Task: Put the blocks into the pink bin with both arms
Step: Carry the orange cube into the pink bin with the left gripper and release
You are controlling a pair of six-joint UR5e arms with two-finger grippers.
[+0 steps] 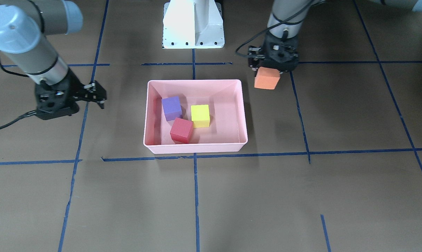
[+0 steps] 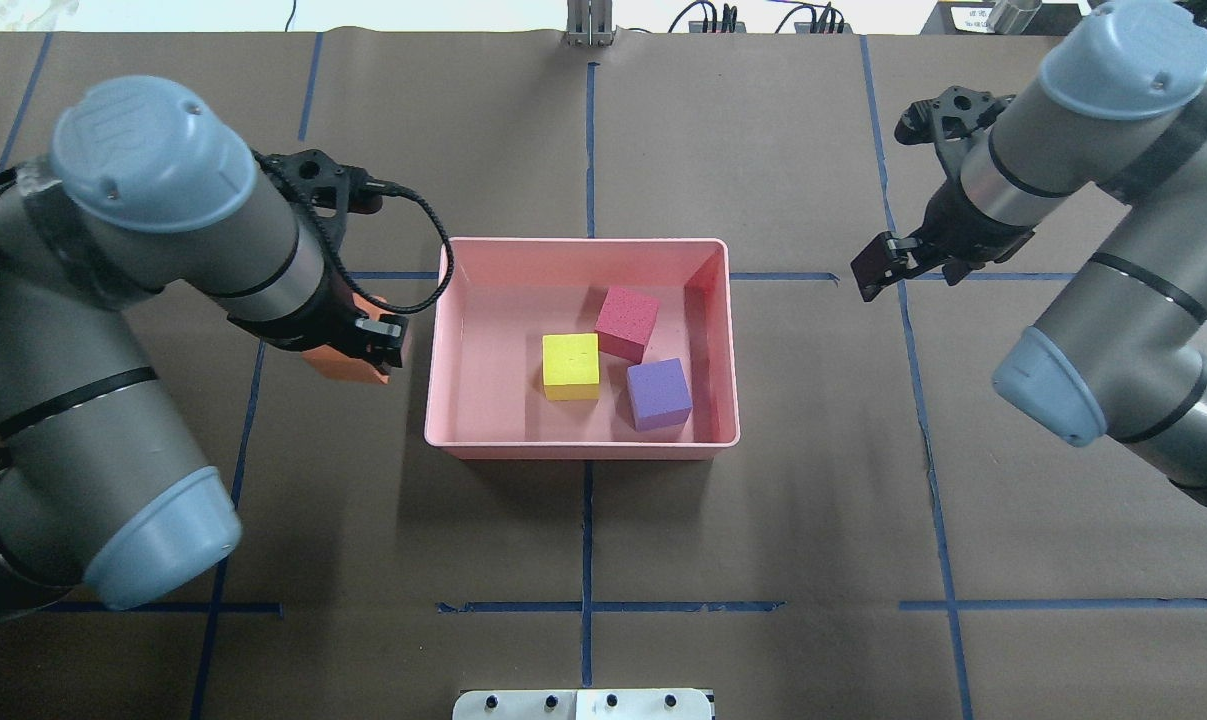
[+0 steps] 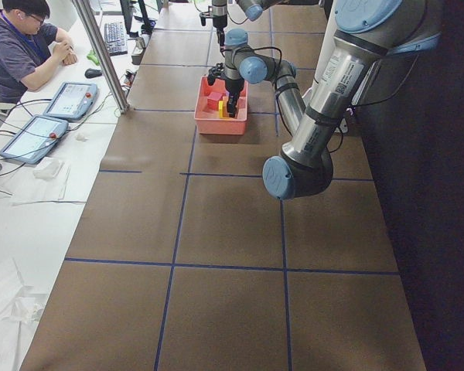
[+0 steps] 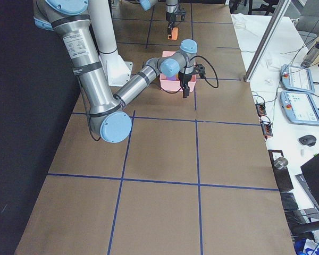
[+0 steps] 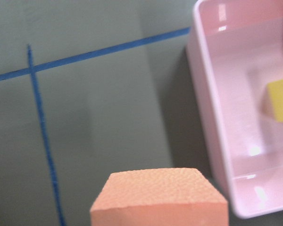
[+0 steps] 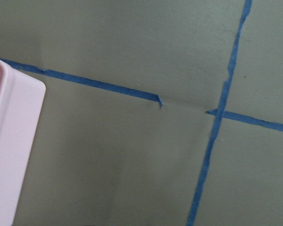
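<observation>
The pink bin stands mid-table and holds the purple block, the yellow block and the red block. My left gripper is shut on the orange block and holds it outside the bin, beside the bin's short wall on my left. The left wrist view shows the orange block at the bottom and the bin's wall to its right. My right gripper is open and empty, over bare table off the bin's other short wall. In the overhead view the orange block is mostly hidden under the wrist.
The white pedestal stands behind the bin. Blue tape lines grid the brown table. An operator sits at a side desk with tablets beyond the table's far edge.
</observation>
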